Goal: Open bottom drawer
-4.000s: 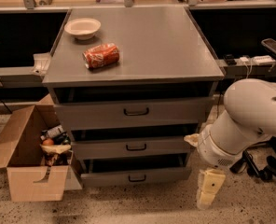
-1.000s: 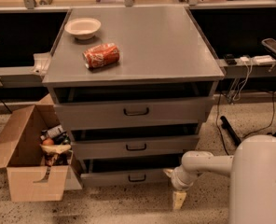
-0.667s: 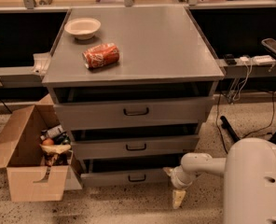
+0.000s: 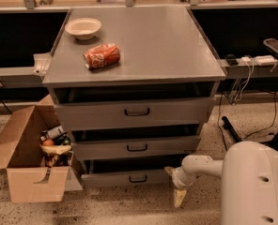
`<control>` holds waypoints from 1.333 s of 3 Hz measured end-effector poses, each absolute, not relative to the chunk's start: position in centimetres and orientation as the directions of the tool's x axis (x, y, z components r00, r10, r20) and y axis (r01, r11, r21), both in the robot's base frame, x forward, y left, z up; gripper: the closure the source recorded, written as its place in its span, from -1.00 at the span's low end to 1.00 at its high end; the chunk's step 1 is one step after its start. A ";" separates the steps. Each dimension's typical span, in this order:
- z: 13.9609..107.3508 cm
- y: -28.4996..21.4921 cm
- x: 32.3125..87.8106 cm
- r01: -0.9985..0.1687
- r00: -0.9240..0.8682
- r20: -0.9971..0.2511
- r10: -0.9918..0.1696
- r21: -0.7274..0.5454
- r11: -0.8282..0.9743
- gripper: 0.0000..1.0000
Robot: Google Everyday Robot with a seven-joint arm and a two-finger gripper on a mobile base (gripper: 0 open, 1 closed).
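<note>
The grey cabinet point(image 4: 143, 55) has three drawers. The bottom drawer point(image 4: 106, 179) is the slimmest, just above the floor, with a small dark loop handle point(image 4: 138, 178) at its centre. My gripper point(image 4: 174, 184) is low by the floor at the right end of that drawer's front, right of the handle and not on it. Its cream fingertips point(image 4: 179, 198) are apart and hold nothing. My white arm point(image 4: 251, 182) fills the lower right corner.
An open cardboard box point(image 4: 28, 172) with bits inside stands on the floor against the cabinet's left side. A white bowl point(image 4: 83, 28) and a red can point(image 4: 102, 56) lying on its side are on the cabinet top. Cables and a power strip point(image 4: 251, 60) lie at the right.
My arm has swung down and left from the cabinet's right side to the bottom drawer's right end. Over the last second it has hardly moved. The drawers have not moved.
</note>
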State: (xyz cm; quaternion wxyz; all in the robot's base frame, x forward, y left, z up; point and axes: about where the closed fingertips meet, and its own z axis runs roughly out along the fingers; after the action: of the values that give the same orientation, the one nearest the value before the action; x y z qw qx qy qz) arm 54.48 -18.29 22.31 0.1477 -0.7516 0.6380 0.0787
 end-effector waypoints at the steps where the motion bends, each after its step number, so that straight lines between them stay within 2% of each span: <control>1: 22.3 -18.3 54.5 -0.982 0.173 -0.307 -0.936 -0.122 -0.142 -1.00; 2: 20.6 -20.7 53.1 -0.997 0.017 -0.385 -0.923 -0.077 0.014 -0.63; 3: 18.0 -24.2 53.2 -0.978 -0.163 -0.487 -0.858 -0.033 0.204 -0.67; 4: 18.3 -24.0 53.7 -0.981 -0.146 -0.478 -0.866 -0.046 0.190 -1.00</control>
State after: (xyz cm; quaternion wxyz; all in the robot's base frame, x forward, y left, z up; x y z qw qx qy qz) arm 53.67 -23.95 18.32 0.2046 -0.6207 0.7439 0.1397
